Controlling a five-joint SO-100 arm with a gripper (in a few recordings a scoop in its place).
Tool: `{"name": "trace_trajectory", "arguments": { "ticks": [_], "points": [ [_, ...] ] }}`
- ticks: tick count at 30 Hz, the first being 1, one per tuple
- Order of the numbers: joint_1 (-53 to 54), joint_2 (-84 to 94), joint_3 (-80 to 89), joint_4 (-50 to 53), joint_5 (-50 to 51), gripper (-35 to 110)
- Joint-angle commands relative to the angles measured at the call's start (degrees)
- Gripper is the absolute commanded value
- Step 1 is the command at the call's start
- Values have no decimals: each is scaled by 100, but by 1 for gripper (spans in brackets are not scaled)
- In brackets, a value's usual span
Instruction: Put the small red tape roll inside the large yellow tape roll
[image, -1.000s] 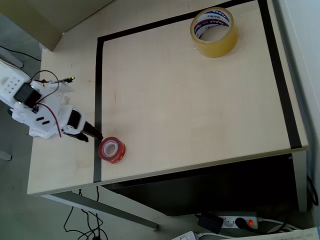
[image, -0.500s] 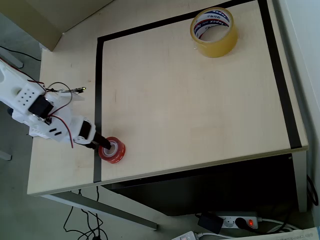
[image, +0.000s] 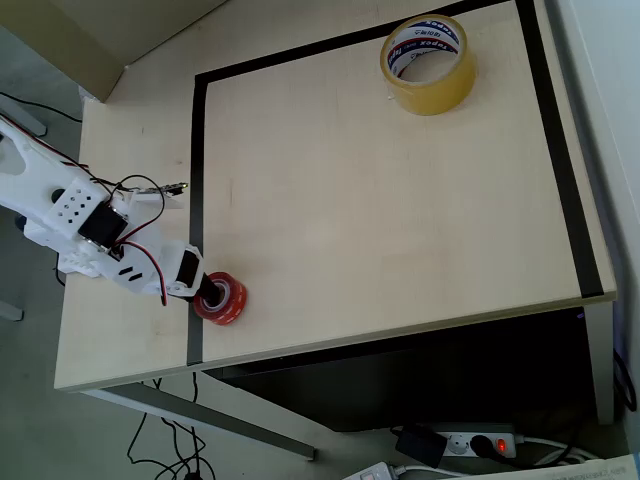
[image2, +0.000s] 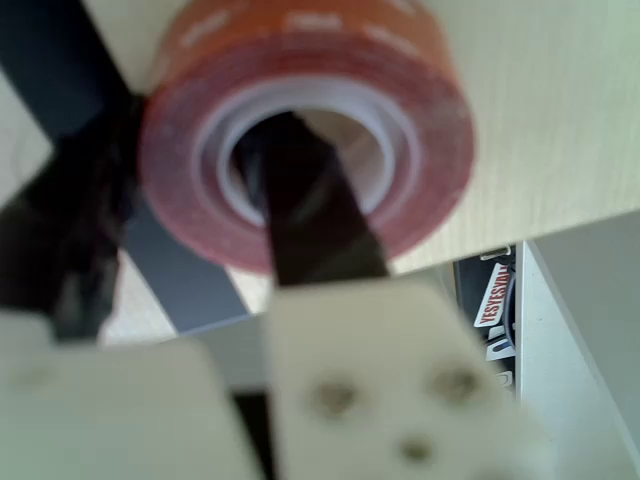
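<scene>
One finger of the claw (image2: 190, 190), the black one at centre in the wrist view, reaches down into the white core of the small translucent red tape roll (image2: 305, 130), while the other dark finger stands outside the ring on the left, so the roll's wall lies between them. The jaws are parted around that wall; they already press on it. In the overhead view the claw (image: 205, 291) meets the roll (image: 222, 298) from its left side, near the front left corner of the pale wooden surface (image: 380, 220), right beside the black border strip (image: 196, 180). The roll lies flat, its hole facing up.

Well apart, at the far right corner of the surface, sits the large amber-yellow ring of packing tape (image: 428, 64), also flat with its opening upward. From the claw it lies diagonally across the whole surface, so the carry runs that way, and the red ring must drop into the wider core.
</scene>
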Motion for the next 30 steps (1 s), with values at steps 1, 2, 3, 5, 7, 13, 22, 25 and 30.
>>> {"name": "trace_trajectory", "arguments": {
  "ticks": [1,2,3,5,7,13,22,25,30],
  "points": [
    [-202,202,-299,-299,-1837,0],
    [-352,422,-352,-220,-1758,0],
    [-545,650,-431,-149,-1644,0],
    [-984,967,-765,-53,-1310,0],
    [-1433,1028,-1354,167,-967,0],
    [-2725,800,-3270,308,-264,0],
    [-4192,-1107,-6847,501,-53,0],
    [-4491,-2083,-8367,738,-53,0],
    [-4860,-5133,-13386,2065,-35,0]
  ]
}}
